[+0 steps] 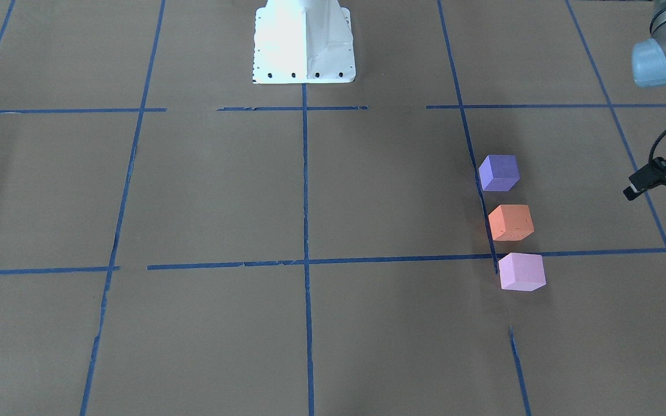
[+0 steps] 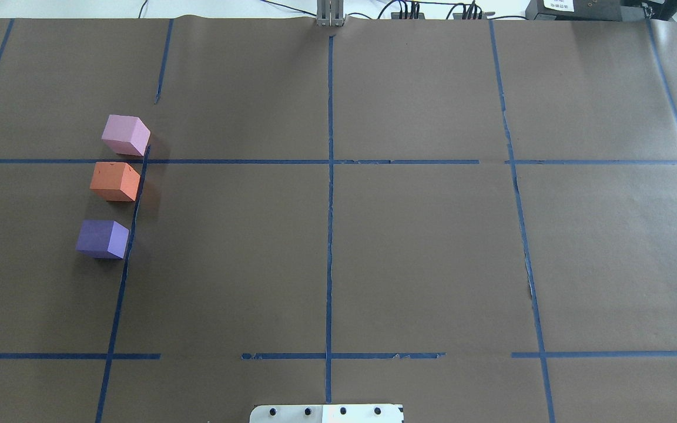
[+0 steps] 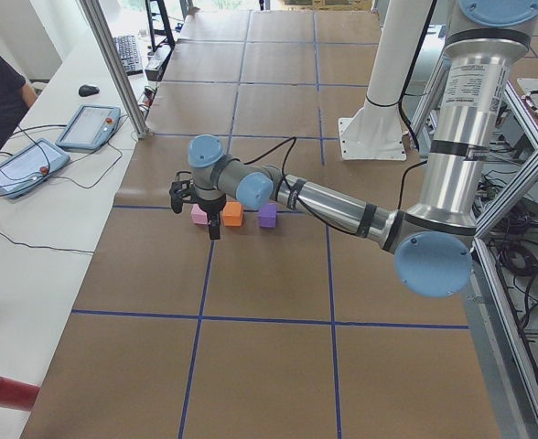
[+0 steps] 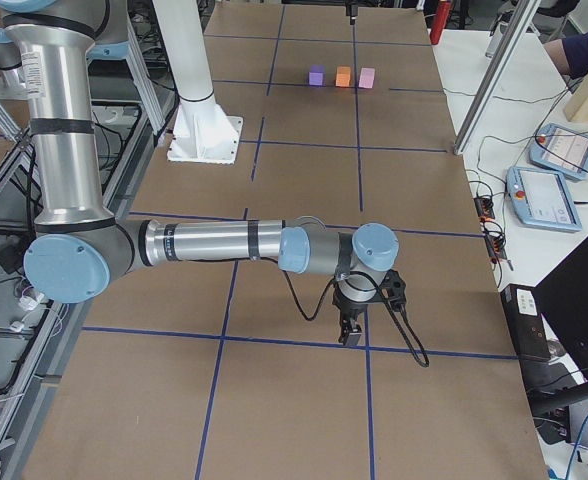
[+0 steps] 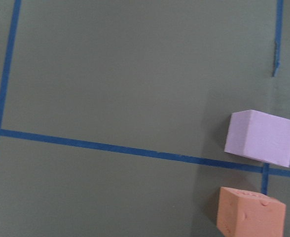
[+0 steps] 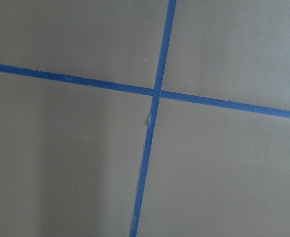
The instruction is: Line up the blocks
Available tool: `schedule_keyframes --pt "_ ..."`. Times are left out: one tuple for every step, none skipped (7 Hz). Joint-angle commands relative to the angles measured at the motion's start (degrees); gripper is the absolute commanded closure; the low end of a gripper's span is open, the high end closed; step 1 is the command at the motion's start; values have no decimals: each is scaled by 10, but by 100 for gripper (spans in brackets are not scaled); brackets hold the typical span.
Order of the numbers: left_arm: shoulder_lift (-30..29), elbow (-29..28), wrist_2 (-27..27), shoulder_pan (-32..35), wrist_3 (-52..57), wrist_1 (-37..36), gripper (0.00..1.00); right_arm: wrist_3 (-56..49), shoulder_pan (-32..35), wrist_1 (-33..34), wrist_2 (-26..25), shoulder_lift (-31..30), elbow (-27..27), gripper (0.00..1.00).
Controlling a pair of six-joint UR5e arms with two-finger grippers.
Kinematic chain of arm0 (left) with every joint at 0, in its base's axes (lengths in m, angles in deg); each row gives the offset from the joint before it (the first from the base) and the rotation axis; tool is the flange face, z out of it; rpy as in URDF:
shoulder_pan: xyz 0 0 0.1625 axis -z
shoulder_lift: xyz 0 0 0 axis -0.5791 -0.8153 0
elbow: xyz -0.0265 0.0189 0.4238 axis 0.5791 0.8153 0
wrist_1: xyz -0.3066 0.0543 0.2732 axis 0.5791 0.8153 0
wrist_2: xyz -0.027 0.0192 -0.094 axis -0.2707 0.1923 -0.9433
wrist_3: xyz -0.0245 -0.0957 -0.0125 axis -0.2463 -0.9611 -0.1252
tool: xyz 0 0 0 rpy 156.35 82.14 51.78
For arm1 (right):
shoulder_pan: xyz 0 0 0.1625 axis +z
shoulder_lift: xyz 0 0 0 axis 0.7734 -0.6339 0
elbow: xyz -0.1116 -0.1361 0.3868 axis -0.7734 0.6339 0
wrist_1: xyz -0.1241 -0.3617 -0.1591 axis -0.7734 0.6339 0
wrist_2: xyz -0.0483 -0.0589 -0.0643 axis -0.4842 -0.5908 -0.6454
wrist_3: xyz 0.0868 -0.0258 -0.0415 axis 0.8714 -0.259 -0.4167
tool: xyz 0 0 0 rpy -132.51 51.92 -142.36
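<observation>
The violet block (image 2: 102,239), orange block (image 2: 115,181) and pale pink block (image 2: 126,134) sit in a row on the surface (image 2: 338,247), small gaps between, all off to one side of the left jaws, the pink nearest them; the right jaws hang well apart from the row; whether either pair is spread or pressed together cannot be told.

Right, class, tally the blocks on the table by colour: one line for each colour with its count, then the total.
Orange block: 1
Violet-purple block: 1
Pale pink-lilac block: 1
Total: 3
</observation>
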Motion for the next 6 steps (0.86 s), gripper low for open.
schedule_keyframes --pt "6 -63 -35 74 134 8 0 0 0 0 0 0 0 0" --pt "7 -83 -46 94 165 20 0 0 0 0 0 0 0 0" --pt "9 -94 -47 113 210 25 0 0 0 0 0 0 0 0" --pt "9 -104 -47 127 232 25 0 0 0 0 0 0 0 0" --pt "18 -107 -46 138 235 23 0 0 0 0 0 0 0 0" --pt "26 -107 -41 148 269 22 0 0 0 0 0 0 0 0"
